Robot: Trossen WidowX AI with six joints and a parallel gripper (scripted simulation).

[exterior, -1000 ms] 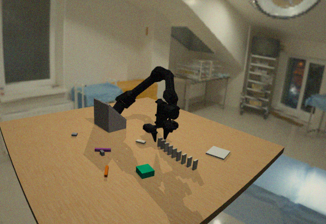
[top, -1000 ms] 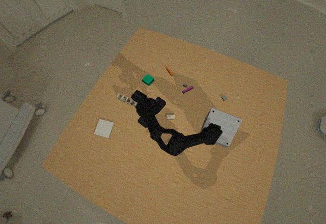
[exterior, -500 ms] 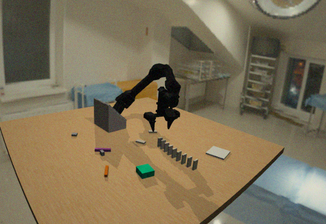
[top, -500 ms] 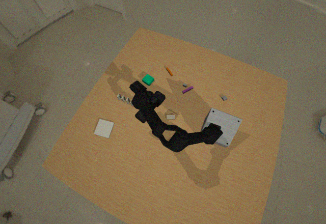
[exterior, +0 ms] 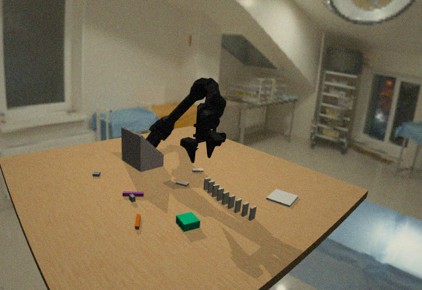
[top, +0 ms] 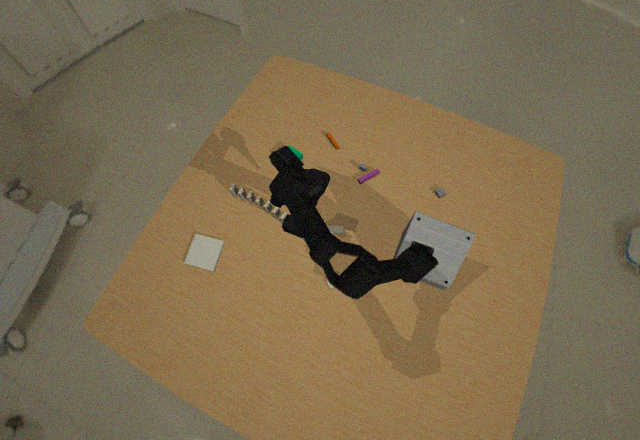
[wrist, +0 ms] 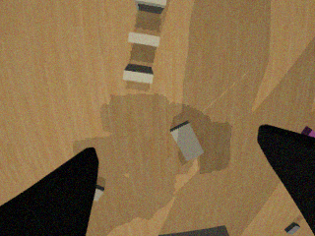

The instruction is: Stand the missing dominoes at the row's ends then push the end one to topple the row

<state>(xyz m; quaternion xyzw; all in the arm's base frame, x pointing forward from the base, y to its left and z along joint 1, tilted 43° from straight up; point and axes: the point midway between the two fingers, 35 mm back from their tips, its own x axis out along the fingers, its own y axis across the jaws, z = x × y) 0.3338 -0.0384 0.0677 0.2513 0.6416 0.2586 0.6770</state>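
A row of several grey dominoes stands upright and evenly spaced. Its near-arm end domino (exterior: 206,183) (wrist: 138,75) and its far end domino (top: 233,190) (exterior: 252,213) are both upright. One loose domino (top: 337,229) (exterior: 182,182) (wrist: 187,143) lies flat beside the near-arm end. Another domino (exterior: 197,169) (wrist: 98,193) lies flat farther back, partly behind a finger in the wrist view. My gripper (exterior: 201,159) (wrist: 180,145) is wide open and empty, raised above the table near that end of the row. The arm hides part of the row's surroundings in the top view.
A green block (top: 296,153) (exterior: 187,221), an orange bar (top: 332,140) (exterior: 137,221) and a purple bar (top: 368,176) (exterior: 132,192) lie on one side. Small grey blocks (top: 439,192) (exterior: 96,173) lie beyond. A white square plate (top: 204,252) (exterior: 282,197) lies on the other side. A grey wedge (exterior: 141,150) stands by the arm's base.
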